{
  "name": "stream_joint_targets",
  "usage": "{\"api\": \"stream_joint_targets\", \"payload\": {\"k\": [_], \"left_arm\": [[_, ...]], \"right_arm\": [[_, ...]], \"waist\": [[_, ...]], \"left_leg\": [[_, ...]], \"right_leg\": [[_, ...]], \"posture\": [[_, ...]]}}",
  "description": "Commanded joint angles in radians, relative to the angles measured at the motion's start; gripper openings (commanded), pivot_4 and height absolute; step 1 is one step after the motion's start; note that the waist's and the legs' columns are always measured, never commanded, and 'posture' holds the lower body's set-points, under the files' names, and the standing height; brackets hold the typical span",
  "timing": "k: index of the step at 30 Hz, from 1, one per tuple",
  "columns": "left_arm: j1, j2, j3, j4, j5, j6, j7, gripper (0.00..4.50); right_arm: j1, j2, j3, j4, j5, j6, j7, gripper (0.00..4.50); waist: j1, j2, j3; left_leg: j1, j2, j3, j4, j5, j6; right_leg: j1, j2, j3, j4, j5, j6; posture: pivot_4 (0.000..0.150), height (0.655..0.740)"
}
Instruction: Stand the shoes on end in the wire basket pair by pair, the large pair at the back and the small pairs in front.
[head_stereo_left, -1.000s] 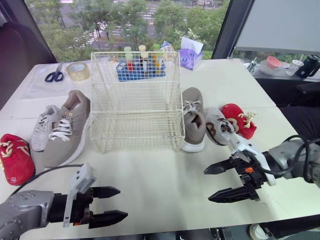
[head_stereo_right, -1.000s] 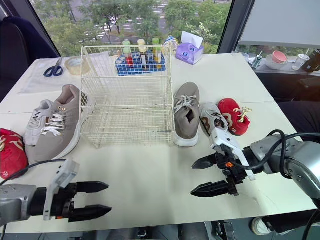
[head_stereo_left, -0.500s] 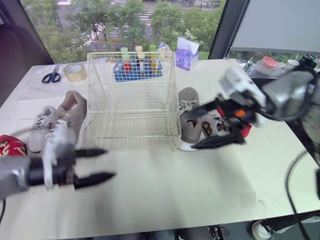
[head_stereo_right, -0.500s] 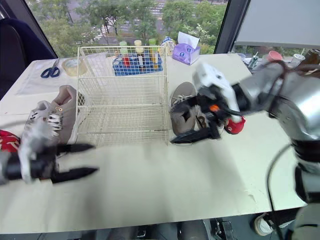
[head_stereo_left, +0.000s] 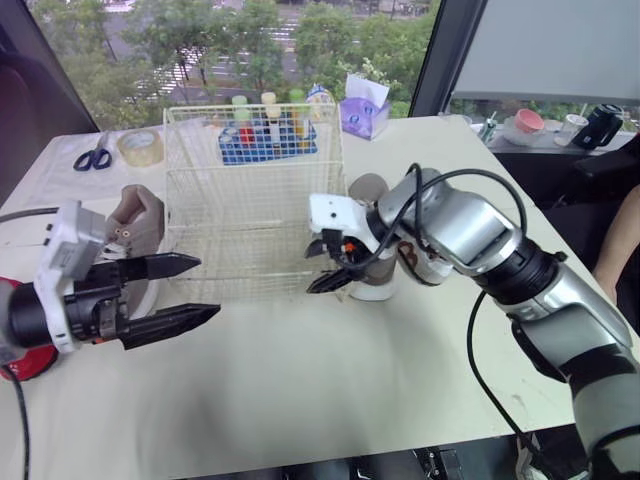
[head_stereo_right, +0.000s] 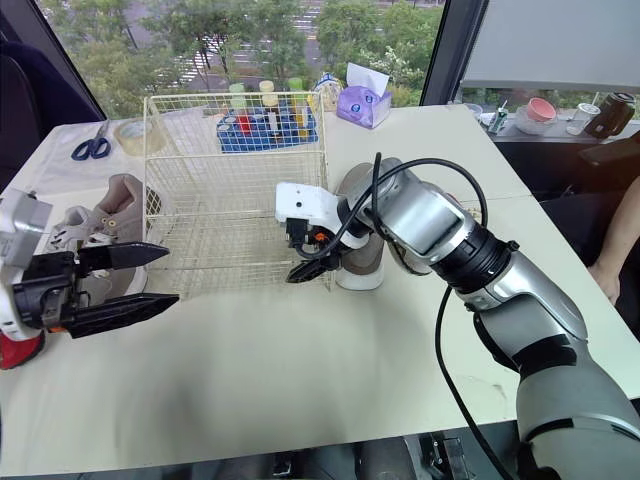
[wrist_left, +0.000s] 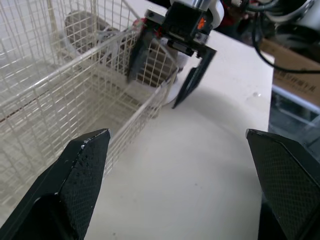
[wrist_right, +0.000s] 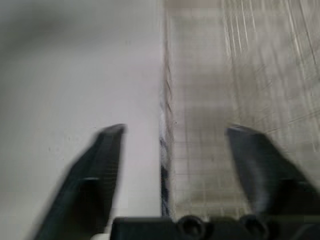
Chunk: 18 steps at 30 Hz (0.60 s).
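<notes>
Both claws spread wide, holding nothing
At front-right corner of wire basket (head_stereo_left: 255, 200), right claw (head_stereo_left: 318, 268) straddles the mesh wall; left claw (head_stereo_left: 208, 287) hovers over tabletop (head_stereo_left: 330, 380); tan shoe (head_stereo_left: 366, 190) just right of basket, second tan shoe (head_stereo_left: 135, 215) left

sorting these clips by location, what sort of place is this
Likely an upper-floor office or lab: a white table by a big window looking down on trees, with scissors, a tape roll and a tissue box on it.

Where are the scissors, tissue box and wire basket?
scissors (head_stereo_left: 90, 160), left eye view, on the blue handles.
tissue box (head_stereo_left: 357, 118), left eye view, on its purple side.
wire basket (head_stereo_left: 250, 235), left eye view, on its front wall.
</notes>
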Motion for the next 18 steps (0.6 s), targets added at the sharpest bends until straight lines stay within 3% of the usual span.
{"api": "stream_joint_targets", "payload": {"k": [1, 3, 18], "left_arm": [[-0.004, -0.029, -0.027, -0.030, 0.022, -0.042, 0.006, 4.50], [-0.014, -0.045, -0.061, -0.043, 0.027, -0.052, 0.018, 4.50], [-0.173, -0.075, -0.280, 0.052, 0.132, -0.107, -0.014, 4.50]], "right_arm": [[-0.001, -0.008, 0.037, -0.090, -0.061, 0.022, -0.013, 1.23], [0.014, -0.016, 0.041, -0.118, -0.065, 0.035, -0.004, 0.09], [0.041, 0.054, 0.037, -0.063, -0.219, -0.240, -0.013, 0.09]], "waist": [[-0.001, 0.000, 0.000], [-0.001, 0.000, 0.000], [-0.007, 0.000, 0.000]], "left_leg": [[0.000, 0.000, 0.000, 0.000, 0.000, 0.000], [0.001, 0.001, 0.000, 0.000, 0.000, 0.000], [0.002, 0.003, 0.002, -0.001, 0.001, -0.002]], "right_leg": [[0.000, 0.000, 0.000, 0.001, 0.000, 0.000], [0.000, 0.001, 0.000, 0.001, 0.000, -0.001], [0.000, 0.004, 0.002, 0.002, 0.000, -0.002]], "posture": [[0.150, 0.7400], [0.150, 0.7400], [0.150, 0.7400]]}}
